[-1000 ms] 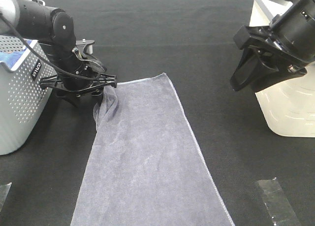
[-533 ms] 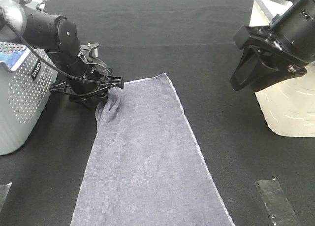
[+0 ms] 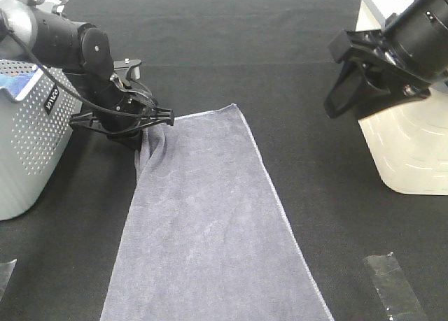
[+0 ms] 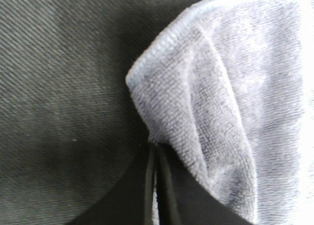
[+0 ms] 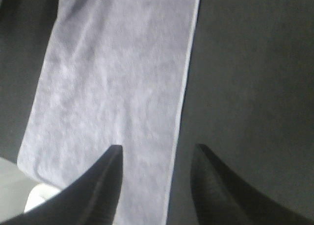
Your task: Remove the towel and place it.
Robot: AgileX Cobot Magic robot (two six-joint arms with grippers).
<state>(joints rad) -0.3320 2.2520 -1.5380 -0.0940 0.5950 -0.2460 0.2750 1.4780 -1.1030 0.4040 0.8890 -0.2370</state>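
Towel lies flat on the black table. Its long axis runs near to far, and the near end runs out of the overhead shot. A strip of tape sits near right, well apart from the towel.

Far-left corner of the towel is bunched up, and the left gripper is clamped on it, just beside the grey basket. The towel trails from that gripper toward the near side, so any lift or drag starts from this corner (my read: the left arm does the work, it is the one touching).

Right gripper hangs in the air far right, in front of the white bin. Its jaws are apart and hold nothing.

Left wrist view shows the fingers pressed together on the stitched hem, which the overhead shot cannot resolve. Right wrist view looks down the towel's right edge. Only the overhead shot shows basket, bin and both arms together.
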